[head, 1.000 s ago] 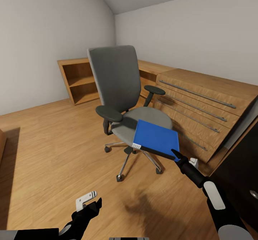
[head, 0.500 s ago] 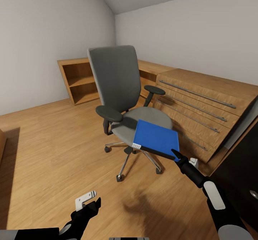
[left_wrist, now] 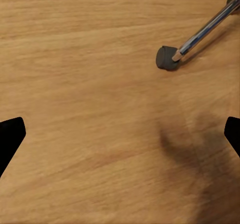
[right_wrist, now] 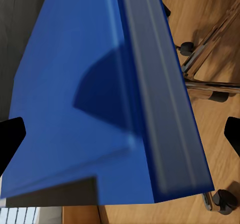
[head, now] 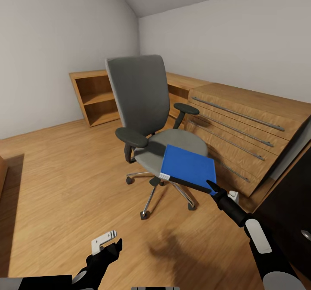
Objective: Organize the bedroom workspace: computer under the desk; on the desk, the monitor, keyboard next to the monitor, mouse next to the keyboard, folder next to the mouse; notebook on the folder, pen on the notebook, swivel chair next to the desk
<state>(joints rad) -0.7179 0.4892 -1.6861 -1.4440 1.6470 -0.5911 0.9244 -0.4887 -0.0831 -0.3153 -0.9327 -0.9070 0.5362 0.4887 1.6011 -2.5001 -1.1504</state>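
Note:
The grey swivel chair (head: 138, 95) stands mid-room on the wood floor. The blue folder (head: 188, 164) sits tilted at the seat's front right and sticks out past its edge. My right gripper (head: 212, 187) is at the folder's near corner. In the right wrist view the folder (right_wrist: 90, 93) lies between the right gripper's (right_wrist: 120, 139) fingertips, which stand wide apart: open. My left gripper (head: 109, 243) hangs low over the bare floor, open and empty; in the left wrist view the left gripper (left_wrist: 120, 139) faces one chair castor (left_wrist: 166, 57). The desk's black corner (head: 289, 208) shows at right.
A light-wood dresser (head: 242, 121) with long bar handles runs along the right wall behind the chair. A low open wooden shelf (head: 93, 95) stands in the far corner. Wood floor stretches to the left of the chair.

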